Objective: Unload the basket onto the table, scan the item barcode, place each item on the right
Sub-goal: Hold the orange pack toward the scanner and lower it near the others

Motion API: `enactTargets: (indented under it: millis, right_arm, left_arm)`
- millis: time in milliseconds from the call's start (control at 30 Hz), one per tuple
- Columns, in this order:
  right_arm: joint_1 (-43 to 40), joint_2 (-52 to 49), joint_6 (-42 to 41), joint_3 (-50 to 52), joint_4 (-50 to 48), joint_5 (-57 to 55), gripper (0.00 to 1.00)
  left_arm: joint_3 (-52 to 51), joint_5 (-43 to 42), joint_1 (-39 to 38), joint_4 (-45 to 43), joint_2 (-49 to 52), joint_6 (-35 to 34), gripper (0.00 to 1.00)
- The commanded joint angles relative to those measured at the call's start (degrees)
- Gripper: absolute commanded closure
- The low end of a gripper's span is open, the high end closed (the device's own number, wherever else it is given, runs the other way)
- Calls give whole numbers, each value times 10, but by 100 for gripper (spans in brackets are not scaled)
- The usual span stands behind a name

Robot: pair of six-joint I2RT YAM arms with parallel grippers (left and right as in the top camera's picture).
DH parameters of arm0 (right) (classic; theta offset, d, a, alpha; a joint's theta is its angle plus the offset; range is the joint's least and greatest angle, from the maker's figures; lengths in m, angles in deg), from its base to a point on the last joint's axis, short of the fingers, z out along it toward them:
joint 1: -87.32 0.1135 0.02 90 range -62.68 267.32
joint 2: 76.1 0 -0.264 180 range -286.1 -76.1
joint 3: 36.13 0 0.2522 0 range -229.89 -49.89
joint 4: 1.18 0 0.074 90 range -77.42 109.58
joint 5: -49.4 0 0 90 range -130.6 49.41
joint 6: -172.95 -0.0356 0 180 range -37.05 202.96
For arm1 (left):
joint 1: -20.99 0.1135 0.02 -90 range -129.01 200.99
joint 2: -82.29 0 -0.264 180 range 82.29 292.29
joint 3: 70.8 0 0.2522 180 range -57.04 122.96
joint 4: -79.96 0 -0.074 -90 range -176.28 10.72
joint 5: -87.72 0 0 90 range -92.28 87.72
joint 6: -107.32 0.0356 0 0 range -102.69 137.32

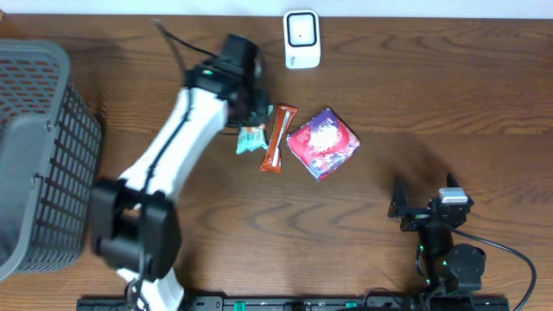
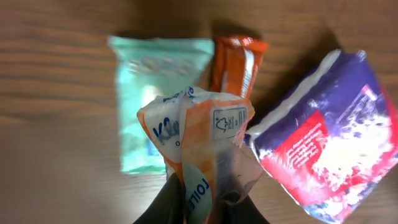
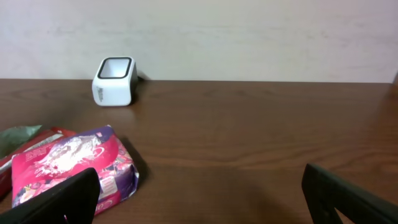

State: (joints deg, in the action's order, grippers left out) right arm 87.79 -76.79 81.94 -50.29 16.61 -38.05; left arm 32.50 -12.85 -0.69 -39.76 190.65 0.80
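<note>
My left gripper point(image 2: 202, 208) is shut on a crumpled orange-and-white tissue pack point(image 2: 199, 127) with blue lettering, held just above the table. In the overhead view the left gripper point(image 1: 257, 105) sits over the cluster of items, and the arm hides most of that pack. Below it lie a teal packet point(image 2: 149, 81), an orange snack bar point(image 2: 239, 62) and a purple-and-red pack point(image 2: 329, 143). The white barcode scanner point(image 1: 301, 39) stands at the table's far edge. My right gripper point(image 1: 413, 210) rests open near the front right, nothing between its fingers point(image 3: 56, 199).
A grey mesh basket point(image 1: 39, 155) fills the left side of the table. The teal packet point(image 1: 251, 138), orange bar point(image 1: 278, 138) and purple-red pack point(image 1: 322, 142) lie close together mid-table. The scanner point(image 3: 114, 81) faces upward near the wall.
</note>
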Motion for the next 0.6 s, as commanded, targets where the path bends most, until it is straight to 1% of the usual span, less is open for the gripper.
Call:
enactTargets:
  millis: [0,33,67,133,200,267,333,567]
  right_arm:
    - [4,3,-6,1,2,-3,1]
    - [4,3,-6,1,2,-3,1]
    - [4,3,-6,1,2,-3,1]
    - [4,3,-6,1,2,-3,1]
    - [4,3,-6,1,2,-3,1]
    - [4,3,-6,1,2,-3,1]
    - [4,3,-6,1,2,-3,1]
    - [4,3,-6,1,2,-3,1]
  left_arm:
    - [-2,-10,-26,-29,17,-38,93]
    - [-2,-9,-30,-35,19,-42,91]
    - [-2,-9,-37,-47,21,-46,71]
    - [-2,-9,-45,-53,21,-46,48]
    - [-2,-7,-48,-53,21,-46,40]
    - [-2,-7,-48,-52,21,-46,37]
    - [0,-7,-42,-49,16,-46,37]
    - [16,-7,23,35,-64,-46,36]
